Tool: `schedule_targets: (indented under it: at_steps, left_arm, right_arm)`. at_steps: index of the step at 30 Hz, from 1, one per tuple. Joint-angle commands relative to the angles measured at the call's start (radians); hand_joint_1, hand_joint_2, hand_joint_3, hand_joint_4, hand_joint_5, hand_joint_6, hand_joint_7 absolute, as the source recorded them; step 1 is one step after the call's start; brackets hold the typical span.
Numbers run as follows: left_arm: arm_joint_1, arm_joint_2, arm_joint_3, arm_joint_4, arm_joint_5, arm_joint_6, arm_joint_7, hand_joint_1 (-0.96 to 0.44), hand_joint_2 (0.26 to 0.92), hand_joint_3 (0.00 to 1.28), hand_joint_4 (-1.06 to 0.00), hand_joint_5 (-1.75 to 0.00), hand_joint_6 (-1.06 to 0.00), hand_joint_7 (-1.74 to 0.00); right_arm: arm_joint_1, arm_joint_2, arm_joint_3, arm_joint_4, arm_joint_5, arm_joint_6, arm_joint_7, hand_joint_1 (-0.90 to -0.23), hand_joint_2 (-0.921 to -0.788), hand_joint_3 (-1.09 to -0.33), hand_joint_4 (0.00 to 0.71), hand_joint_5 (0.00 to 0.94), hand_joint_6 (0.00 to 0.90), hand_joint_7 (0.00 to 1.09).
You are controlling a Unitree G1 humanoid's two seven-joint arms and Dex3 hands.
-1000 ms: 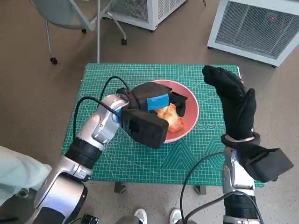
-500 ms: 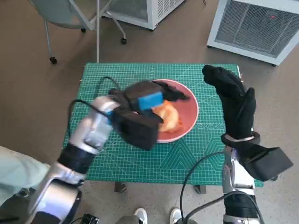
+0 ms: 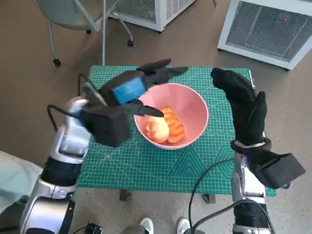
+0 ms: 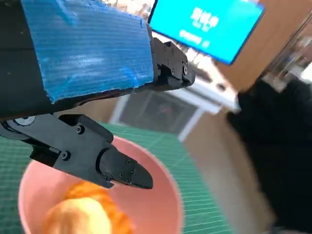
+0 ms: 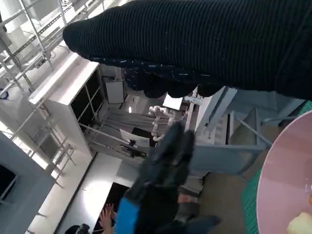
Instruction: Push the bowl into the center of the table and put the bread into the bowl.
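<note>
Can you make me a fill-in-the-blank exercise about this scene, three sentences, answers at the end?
1. The bread lies inside the pink ____.
2. The left hand, open above the bowl, has ____ tape on its back.
3. The right hand wears a black knitted ____ and holds nothing.

Missing words: bowl; blue; glove

The left hand [image 3: 130, 89] is hovering in the air with its fingers [image 4: 124, 170] spread apart, holding nothing, its blue-taped back facing up. The right hand [image 3: 241, 105] is standing raised and upright on its forearm, gloved fingers slightly curled forward, gripping nothing.
</note>
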Motion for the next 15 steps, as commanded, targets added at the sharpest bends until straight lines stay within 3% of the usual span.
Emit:
schedule_targets:
  at_steps: [1, 6, 15]
  left_arm:
    - [0.021, -0.015, 0.074, 0.015, -0.107, -0.067, 0.005, -0.37, 0.888, 0.01, 0.0, 0.0, -0.2, 0.0]
    - [0.038, -0.073, 0.128, 0.068, -0.207, -0.158, 0.027, -0.41, 0.911, 0.01, -0.02, -0.01, -0.22, -0.01]
    - [0.055, -0.184, 0.186, 0.206, -0.364, -0.313, -0.002, -0.5, 0.921, 0.19, -0.07, -0.02, -0.24, -0.02]
  right_arm:
    - [-0.005, -0.016, -0.007, -0.002, 0.004, 0.021, -0.001, -0.685, -0.921, -0.74, 0.196, 0.003, -0.001, 0.48]
    - [-0.022, -0.028, -0.01, 0.006, -0.011, 0.015, -0.01, -0.689, -0.921, -0.739, 0.198, 0.003, -0.001, 0.48]
    - [-0.046, -0.033, -0.01, 0.043, -0.03, -0.015, -0.015, -0.696, -0.921, -0.739, 0.199, 0.003, -0.001, 0.49]
